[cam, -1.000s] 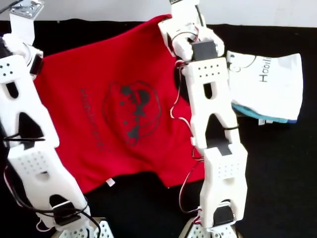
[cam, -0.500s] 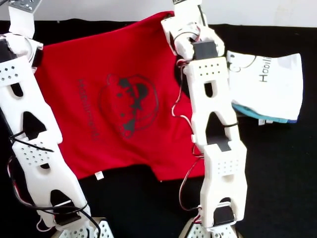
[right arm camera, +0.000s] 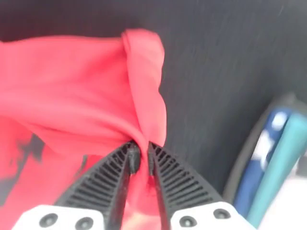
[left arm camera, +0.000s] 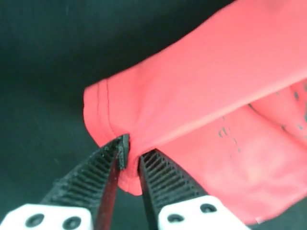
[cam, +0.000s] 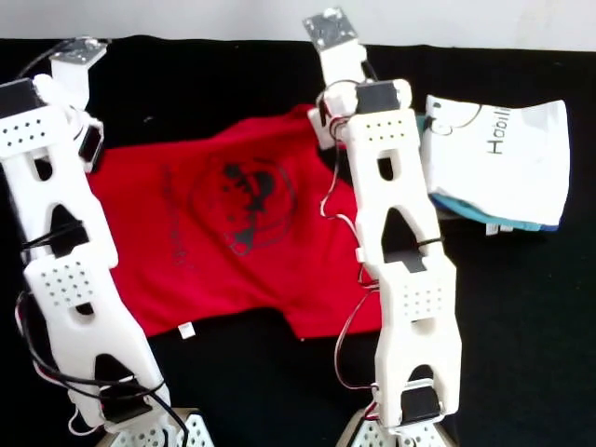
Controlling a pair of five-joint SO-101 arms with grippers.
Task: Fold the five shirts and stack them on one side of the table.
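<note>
Black desk (cam: pixel 521 326) carries the work. At left, the left gripper (left arm camera: pixel 132 151) has its jaws clamped on a hemmed corner of the red shirt (cam: pixel 233 242). The right gripper (right arm camera: pixel 139 153) pinches the other far corner in the same way. Within the last second both arms have drawn the shirt's far edge back from the desk's far edge toward the near edge, shortening the spread cloth. Assessment: a fold is under way, not yet laid flat. Folded shirts (cam: pixel 503 158) lie stacked at the right edge.
</note>
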